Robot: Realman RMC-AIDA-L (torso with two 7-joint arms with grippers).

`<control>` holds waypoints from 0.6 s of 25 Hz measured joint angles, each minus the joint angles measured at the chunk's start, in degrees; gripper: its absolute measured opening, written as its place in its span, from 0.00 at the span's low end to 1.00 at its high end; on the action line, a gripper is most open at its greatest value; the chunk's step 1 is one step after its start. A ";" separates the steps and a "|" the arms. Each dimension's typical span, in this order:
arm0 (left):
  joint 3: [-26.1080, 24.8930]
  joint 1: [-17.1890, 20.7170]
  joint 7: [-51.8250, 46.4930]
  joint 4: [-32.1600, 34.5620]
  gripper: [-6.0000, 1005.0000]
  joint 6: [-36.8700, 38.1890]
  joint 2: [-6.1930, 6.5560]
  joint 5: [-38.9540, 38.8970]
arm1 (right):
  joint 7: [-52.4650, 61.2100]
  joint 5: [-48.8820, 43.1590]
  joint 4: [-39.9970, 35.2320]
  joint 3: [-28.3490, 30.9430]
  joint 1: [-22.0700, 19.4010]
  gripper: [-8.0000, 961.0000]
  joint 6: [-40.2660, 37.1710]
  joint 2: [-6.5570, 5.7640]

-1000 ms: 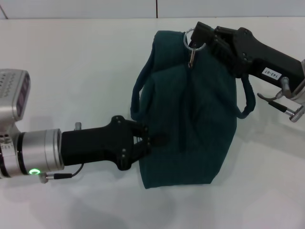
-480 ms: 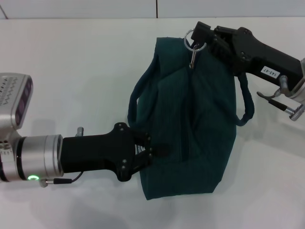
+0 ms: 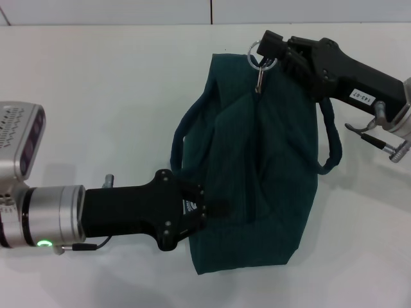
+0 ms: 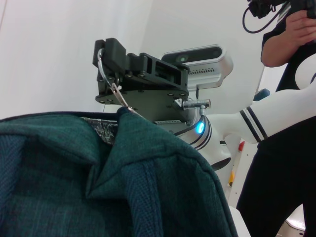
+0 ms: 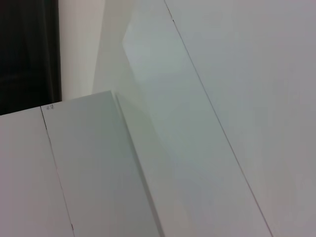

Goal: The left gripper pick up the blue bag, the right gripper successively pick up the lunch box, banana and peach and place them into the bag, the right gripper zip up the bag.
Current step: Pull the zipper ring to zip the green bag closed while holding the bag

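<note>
The blue bag (image 3: 266, 160) lies on the white table, its zipper running down its middle. My left gripper (image 3: 207, 208) is shut on the bag's near left side. My right gripper (image 3: 268, 46) is at the bag's far end, shut on the metal ring pull (image 3: 253, 51) of the zipper. The left wrist view shows the bag's fabric (image 4: 98, 187), a strip of silver lining (image 4: 101, 129) and the right gripper (image 4: 111, 59) holding the ring pull (image 4: 102, 74). One loop handle (image 3: 182, 138) lies to the left, the other (image 3: 332, 144) to the right. The lunch box, banana and peach are out of view.
White table (image 3: 96, 96) surrounds the bag. A wall edge (image 3: 211, 11) runs behind the table. A person (image 4: 289, 98) stands beyond the robot in the left wrist view. The right wrist view shows white panels (image 5: 197, 123) and a dark area at the top left.
My left gripper has moved nearer to me with the bag's side in it, and the bag's near end came with it. The left handle bulged outward. The right gripper stayed almost still.
</note>
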 joint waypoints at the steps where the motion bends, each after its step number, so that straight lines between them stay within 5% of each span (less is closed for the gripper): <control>1: 0.01 0.02 0.06 0.00 0.07 0.05 0.00 0.00 | 0.15 -0.01 0.00 0.00 -0.01 0.02 0.01 0.00; 15: -0.48 0.42 0.57 0.00 0.07 0.00 -0.01 -0.39 | 13.96 0.57 0.01 0.44 -1.24 0.02 -0.43 -0.01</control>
